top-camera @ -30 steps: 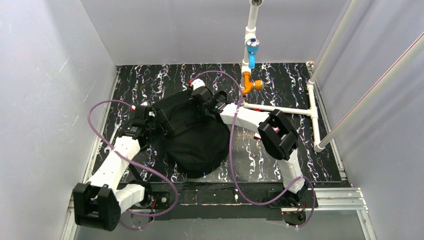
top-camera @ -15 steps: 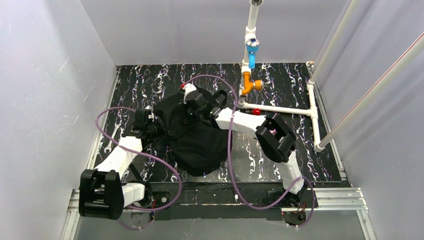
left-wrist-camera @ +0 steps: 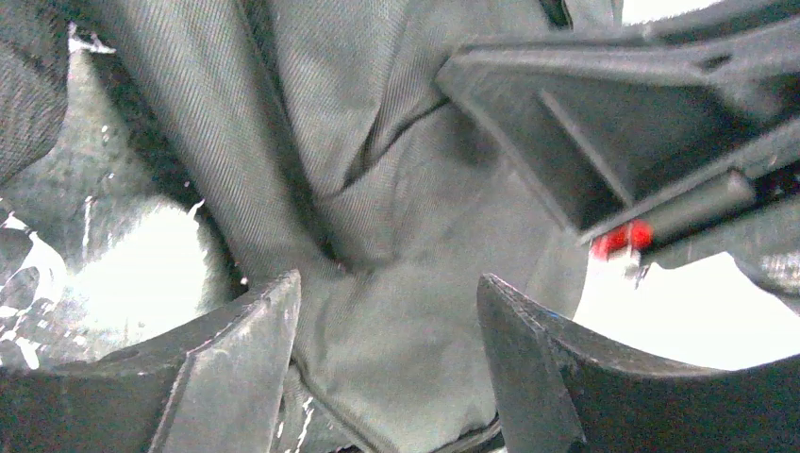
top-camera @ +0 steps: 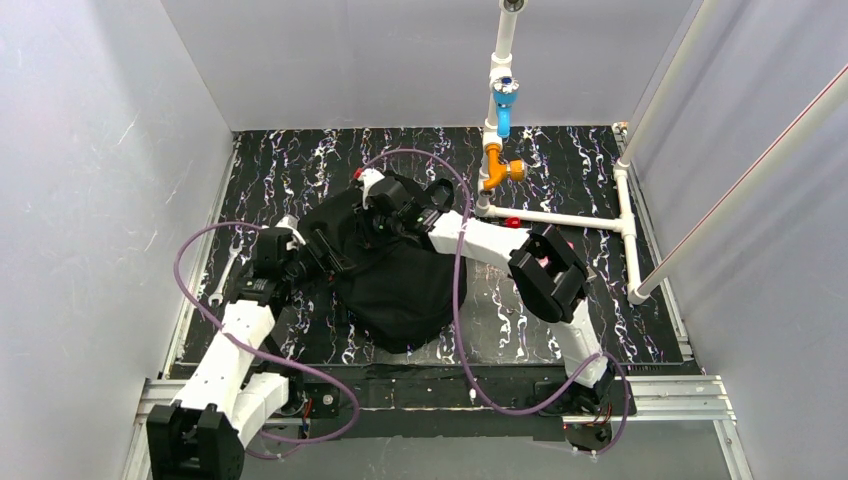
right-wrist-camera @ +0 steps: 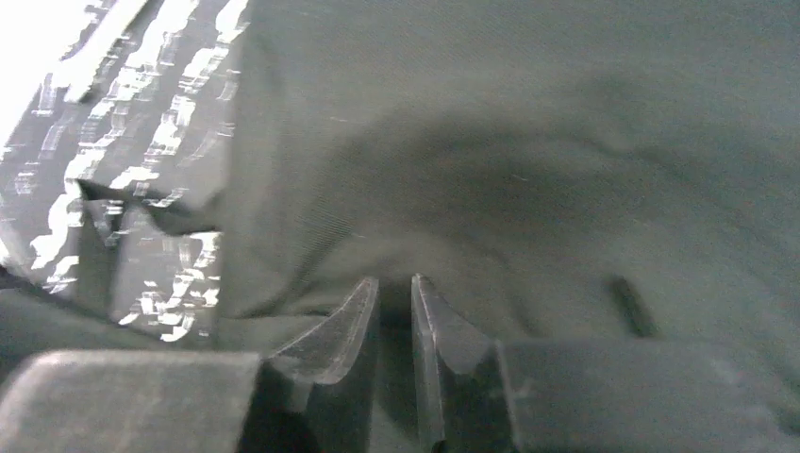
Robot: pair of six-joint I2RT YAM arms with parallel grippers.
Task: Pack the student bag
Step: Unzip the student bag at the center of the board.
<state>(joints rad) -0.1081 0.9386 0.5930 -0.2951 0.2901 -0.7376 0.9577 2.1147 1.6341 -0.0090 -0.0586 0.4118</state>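
Note:
The student bag (top-camera: 395, 280), a big soft black backpack, lies mid-table on the marbled black mat. My left gripper (top-camera: 320, 248) is at its left edge. In the left wrist view its jaws (left-wrist-camera: 389, 283) stand wide apart, open, with a bulge of bag fabric (left-wrist-camera: 415, 217) between and beyond them. My right gripper (top-camera: 380, 222) reaches over the bag's far top. In the right wrist view its fingers (right-wrist-camera: 393, 280) stand a narrow way apart against the bag cloth (right-wrist-camera: 528, 160), with only dark shadow in the gap.
A white pipe frame (top-camera: 560, 217) with a blue fitting (top-camera: 503, 110) and an orange fitting (top-camera: 498, 170) stands at the back right. A wrench (top-camera: 222, 275) lies on the mat left of my left arm. Purple cables (top-camera: 455, 300) loop over the mat and bag.
My left gripper shifted slightly toward the front at the bag's left edge and its jaws closed, then spread again. My right gripper moved left over the bag's top, and its jaws parted slightly.

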